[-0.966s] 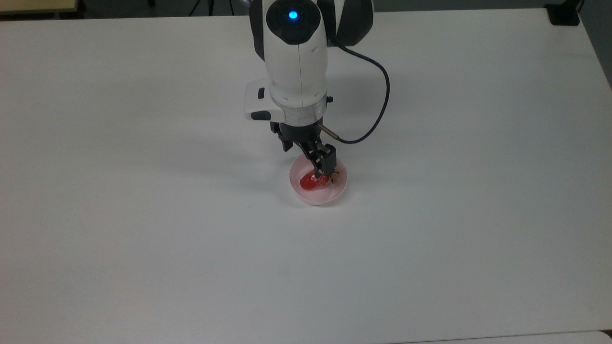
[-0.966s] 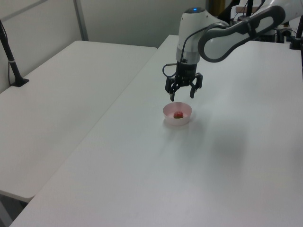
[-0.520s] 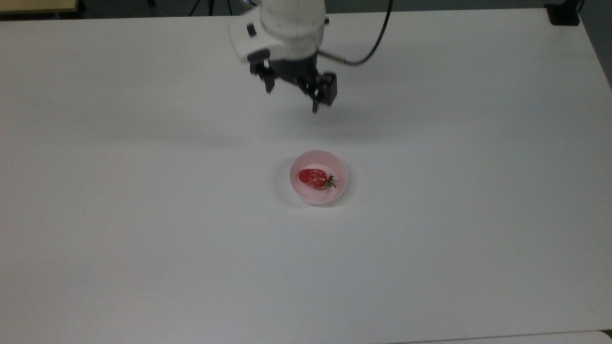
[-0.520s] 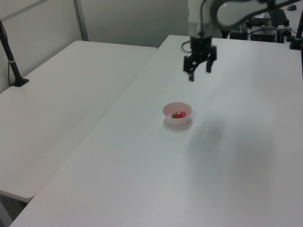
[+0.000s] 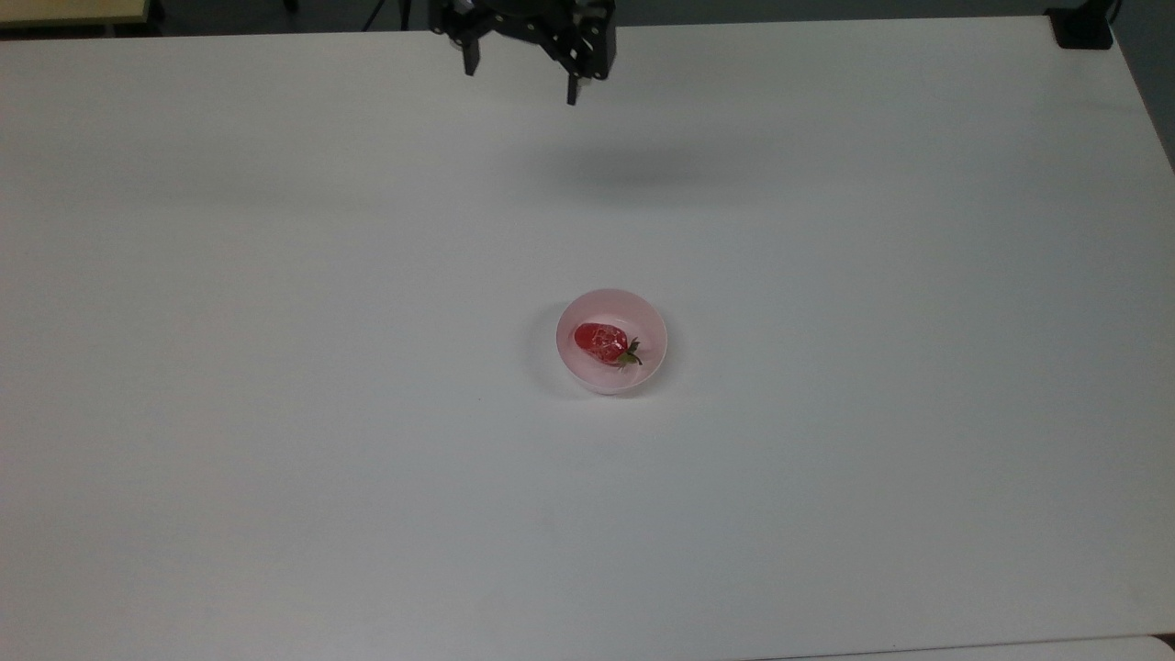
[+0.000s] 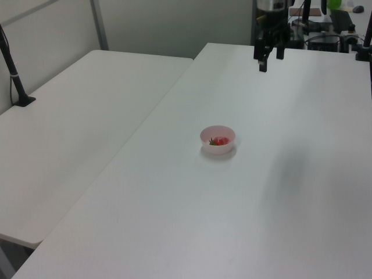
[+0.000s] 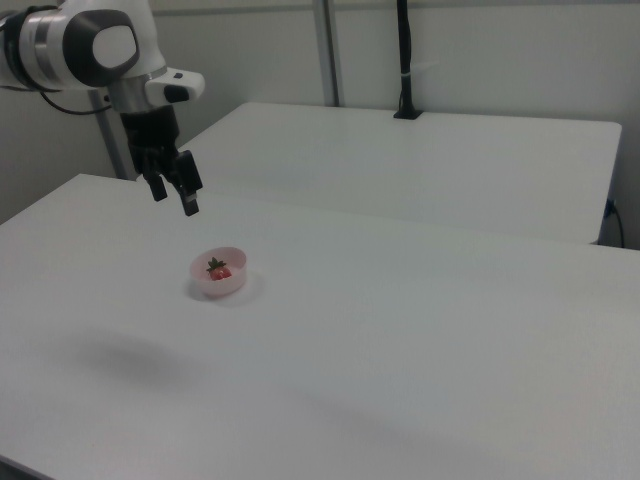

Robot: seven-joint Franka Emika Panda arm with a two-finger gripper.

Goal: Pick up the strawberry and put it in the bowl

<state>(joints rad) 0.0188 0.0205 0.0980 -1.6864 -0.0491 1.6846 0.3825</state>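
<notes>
Red and glossy, the strawberry point(image 5: 601, 341) is seen lying on its side inside the pale pink bowl point(image 5: 611, 375), its green cap turned toward the top view's right. In the left view the strawberry point(image 6: 220, 140) is partly hidden by the bowl point(image 6: 217, 146) wall, and in the right view the strawberry point(image 7: 219, 269) is seen with its leaves uppermost in the bowl point(image 7: 220, 282).

The gripper point(image 5: 521, 81) is held well apart from the bowl, at the top edge of the top view, raised above the surface; its jaws are spread wide and nothing is held between them. In the left view the gripper point(image 6: 269, 61) is placed beyond the bowl, toward the far end of the surface. In the right view the gripper point(image 7: 174, 197) is seen above the bowl and toward the right view's left, carried by the white arm point(image 7: 95, 48).

The surface point(image 5: 275, 413) is plain white and matte, and a soft shadow is cast on it below the gripper. A second white table point(image 6: 75, 116) is set alongside it, with a black post point(image 6: 14, 78) clamped at its edge. Pale partition walls point(image 7: 480, 50) are seen behind.
</notes>
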